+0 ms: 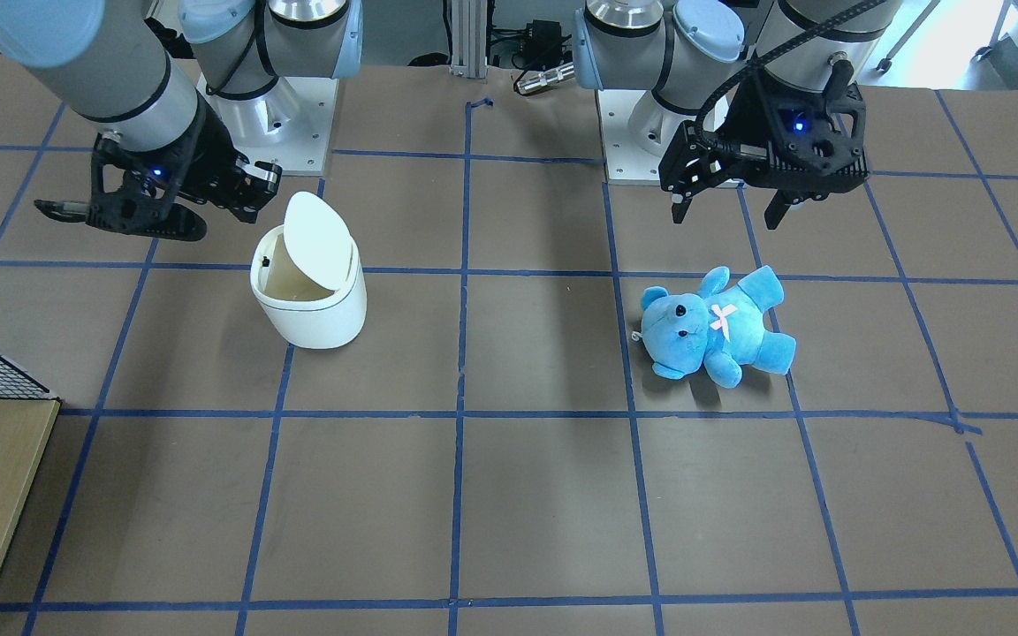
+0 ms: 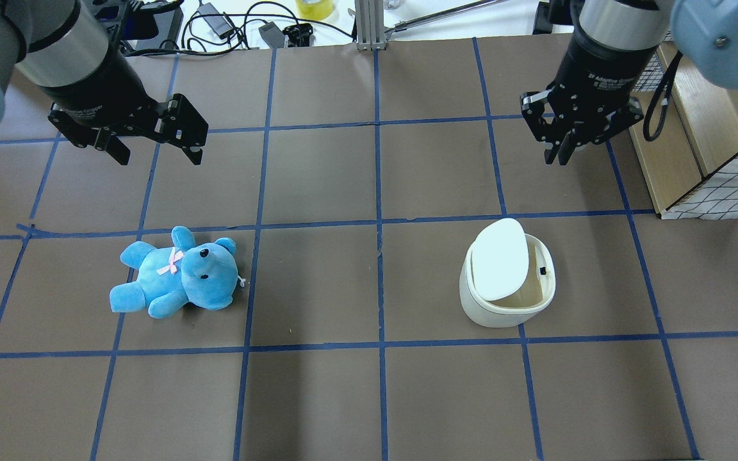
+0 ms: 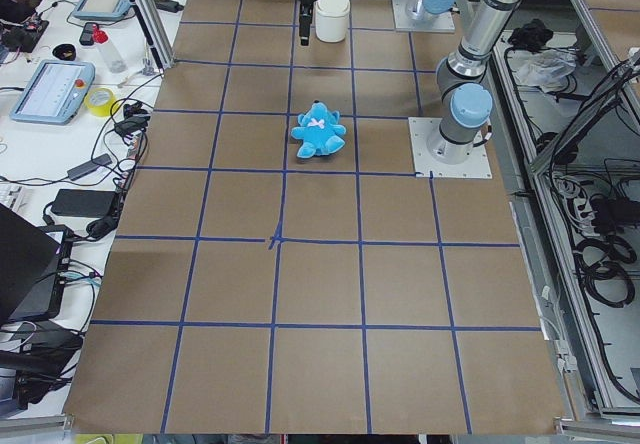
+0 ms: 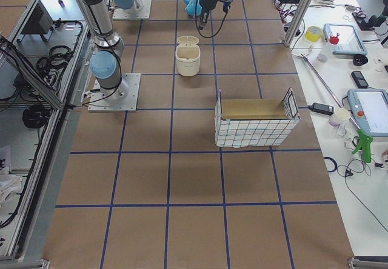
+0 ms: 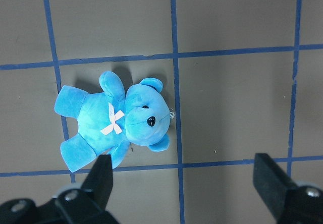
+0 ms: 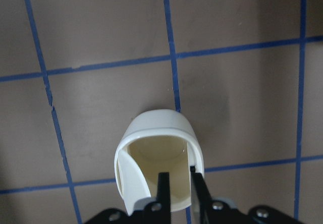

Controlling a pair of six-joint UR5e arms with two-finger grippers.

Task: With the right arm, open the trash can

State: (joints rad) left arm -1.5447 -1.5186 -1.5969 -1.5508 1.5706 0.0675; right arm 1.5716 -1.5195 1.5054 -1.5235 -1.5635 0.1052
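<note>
The white trash can (image 1: 315,309) stands on the table with its flat lid (image 1: 317,238) tipped up, so the cream inside shows. It also shows in the overhead view (image 2: 503,310) and the right wrist view (image 6: 159,133). My right gripper (image 2: 556,155) hangs high above the table, over the can and apart from it. Its fingers (image 6: 164,186) are close together and hold nothing. My left gripper (image 2: 159,153) is open and empty, high above a blue teddy bear (image 2: 177,278).
The teddy bear (image 1: 717,327) lies on its back on my left half of the table. A wire basket (image 4: 254,123) stands at the table's right end, past the can. Blue tape lines cross the brown table.
</note>
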